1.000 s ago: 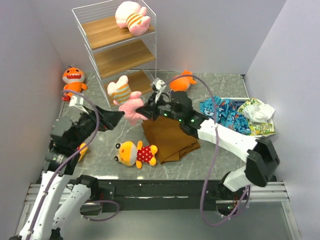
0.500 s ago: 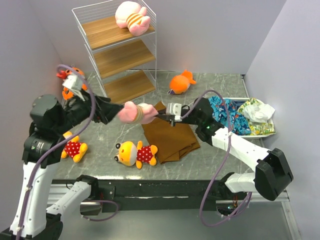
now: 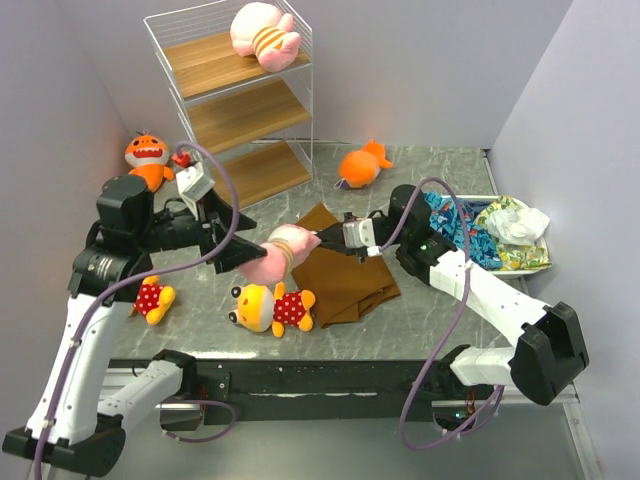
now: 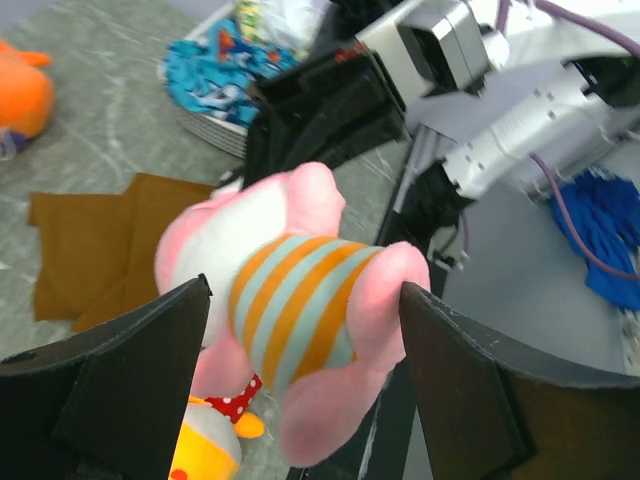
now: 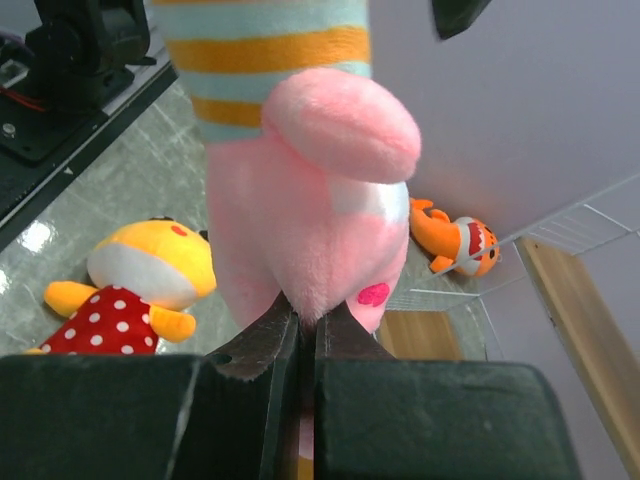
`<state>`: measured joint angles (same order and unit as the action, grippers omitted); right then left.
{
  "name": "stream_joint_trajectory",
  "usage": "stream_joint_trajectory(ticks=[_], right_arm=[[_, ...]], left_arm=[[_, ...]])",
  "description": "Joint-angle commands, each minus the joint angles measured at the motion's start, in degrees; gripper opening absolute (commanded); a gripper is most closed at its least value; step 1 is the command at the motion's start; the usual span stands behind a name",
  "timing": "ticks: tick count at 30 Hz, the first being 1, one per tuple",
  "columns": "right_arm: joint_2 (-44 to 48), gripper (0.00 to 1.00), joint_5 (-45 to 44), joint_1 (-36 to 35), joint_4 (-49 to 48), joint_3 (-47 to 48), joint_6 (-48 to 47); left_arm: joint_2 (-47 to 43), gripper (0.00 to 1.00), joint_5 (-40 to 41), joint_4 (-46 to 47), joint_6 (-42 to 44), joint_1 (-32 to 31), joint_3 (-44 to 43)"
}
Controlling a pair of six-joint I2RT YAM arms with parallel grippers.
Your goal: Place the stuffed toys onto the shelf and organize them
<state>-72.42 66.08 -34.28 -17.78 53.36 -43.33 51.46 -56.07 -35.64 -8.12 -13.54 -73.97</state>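
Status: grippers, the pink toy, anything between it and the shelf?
Right gripper shut on pink striped toy, held mid-air. Left gripper open, jaws straddling it. Nothing seen between toy and shelf; top board holds second pink toy.

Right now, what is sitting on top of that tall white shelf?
One pink plush with a yellow-striped body lies on the top board of the shelf. The patch of board beneath the toy is hidden.

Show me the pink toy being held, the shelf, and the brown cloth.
held pink toy (image 3: 281,251): top view, striped middle.
shelf (image 3: 245,115): top view, middle board.
brown cloth (image 3: 345,285): top view, its centre.
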Motion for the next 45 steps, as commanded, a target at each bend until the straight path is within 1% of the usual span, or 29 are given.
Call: stream_joint_trajectory(ticks=[1,5,7,8,11,12,15,16,18,19,20,21,22,23,24,25,26,28,29,30,31,32,34,35,38,39,42,45], right_arm=[[2.29,0.0,2.29,1.41,-9.89,-1.15,4.21],[1.15,0.0,2.64,1.85,-6.13,0.95,2.03],[0.88,0.0,2.82,1.94,-8.48,0.87,3.6],[0.79,0.0,3.0,2.2,-9.37,0.6,4.3],[0.27,0.0,3.35,2.73,-10.61,0.86,5.45],[0.09,0.0,3.44,2.99,-10.7,0.86,5.54],[0.09,0.0,3.52,3.17,-12.62,0.25,7.02],[0.0,0.0,3.44,3.17,-14.02,-0.1,7.55],[-0.26,0.0,3.26,3.17,-14.56,-0.1,8.35],[-0.26,0.0,2.39,3.08,-14.56,-0.1,8.44],[-0.44,0.01,1.25,3.17,-14.82,-0.28,8.61],[-0.26,0.07,0.28,3.17,-15.35,-0.45,9.57],[0.0,0.13,-2.25,3.17,-17.18,-1.5,10.19],[0.26,0.3,-3.67,3.17,-18.07,-2.12,10.72],[1.57,0.37,-4.9,3.17,-19.04,-2.91,12.03],[2.37,0.45,-6.39,3.17,-20.96,-4.57,12.91],[3.24,0.58,-9.19,3.17,-22.11,-5.45,13.79],[5.44,0.65,-11.58,3.17,-25.44,-7.73,17.57],[6.23,0.74,-13.68,3.08,-26.07,-8.62,18.36],[8.07,0.81,-14.66,3.08,-26.69,-9.58,19.76],[8.96,0.92,-15.8,3.17,-28.95,-11.77,20.91],[10.01,1.0,-17.9,3.08,-30.54,-13.01,22.31],[12.74,1.0,-19.14,2.99,-33.44,-16.25,25.04],[13.7,1.0,-19.59,2.99,-34.16,-17.14,25.66],[16.96,1.0,-21.87,2.47,-36.27,-19.96,28.82],[18.53,1.0,-23.88,1.6,-36.36,-20.49,28.92],[21.09,1.0,-27.05,-0.42,-34.88,-21.55,28.65],[22.76,1.0,-27.58,-1.92,-32.24,-21.55,27.34]], left_arm=[[1.01,0.81,-9.83,-1.63,7.5,-1.4,0.14],[0.22,0.83,-14.05,1.62,7.33,-1.58,2.6],[0.57,0.84,-14.06,1.1,7.5,-1.58,2.7],[0.83,0.85,-13.28,0.66,9.33,-1.58,2.78],[2.06,0.86,-12.48,0.04,10.4,-1.58,2.52],[2.41,0.85,-12.22,0.3,10.49,-1.58,2.52],[4.17,0.74,-11.6,-0.22,10.84,-1.58,1.99],[4.61,0.6,-11.51,-0.31,11.28,-1.58,1.82],[5.49,0.36,-9.42,0.3,11.2,-1.58,1.2],[5.58,0.15,-8.1,1.87,9.89,-1.58,1.03],[5.58,0.03,-6.17,2.67,9.36,-1.58,0.94],[5.32,0.01,-4.15,3.72,8.48,-1.58,1.02],[4.97,0.01,-0.3,6.17,8.47,-1.58,1.03],[4.09,0.01,1.3,7.06,8.47,-1.58,0.85],[3.65,0.01,2.45,8.64,8.47,-1.58,0.68],[3.04,0.01,5.59,9.35,8.91,-1.58,-0.28],[1.99,0.01,7.28,10.84,9.78,-1.58,-1.08],[1.1,0.01,11.41,12.08,12.24,-1.58,-2.92],[1.1,0.01,14.99,12.43,13.47,-1.58,-5.37],[1.27,0.01,16.16,12.43,14.79,-1.58,-6.78],[1.62,0.01,17.39,12.35,17.15,-1.66,-9.58],[2.67,0.01,20.19,12.43,18.13,-1.58,-11.0],[3.9,0.01,23.19,12.96,21.03,-1.58,-14.6],[5.21,0.01,26.07,13.22,22.17,-1.58,-15.49],[8.2,0.01,30.75,16.03,26.3,-1.58,-18.65],[9.0,0.01,33.37,17.69,28.49,-1.58,-19.36],[12.42,0.01,37.07,20.51,32.1,-1.58,-22.26],[18.05,0.01,40.24,19.3,35.0,-1.58,-27.79]])
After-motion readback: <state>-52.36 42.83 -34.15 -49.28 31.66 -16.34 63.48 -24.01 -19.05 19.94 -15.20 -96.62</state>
